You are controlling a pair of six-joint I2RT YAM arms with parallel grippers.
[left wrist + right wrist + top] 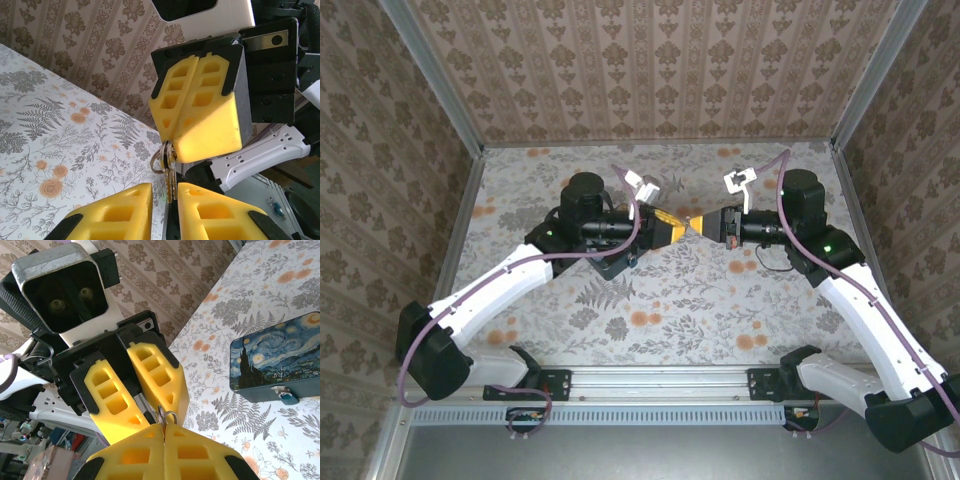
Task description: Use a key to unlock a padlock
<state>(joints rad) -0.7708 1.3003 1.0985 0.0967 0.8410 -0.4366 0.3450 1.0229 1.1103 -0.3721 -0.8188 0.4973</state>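
Two arms meet at the key (169,175): right jaws clamp it, left jaws I cannot tell. The padlock (288,398) on the painted box (265,360) is untouched; unlocking remains.

The desk (670,300) carries a pale print of grey ferns and orange blossoms. The walls (660,60) are beige-brown, striped with a darker damask motif. The left arm (510,280) and right arm (875,315) are white with black joints. The left end effector (165,212) and right end effector (164,452) have bright yellow, black-backed pads (210,120). The key (170,185) is brassy. The box (275,360) shows a swirling blue-and-yellow night sky. The padlock (288,398) is dark teal.
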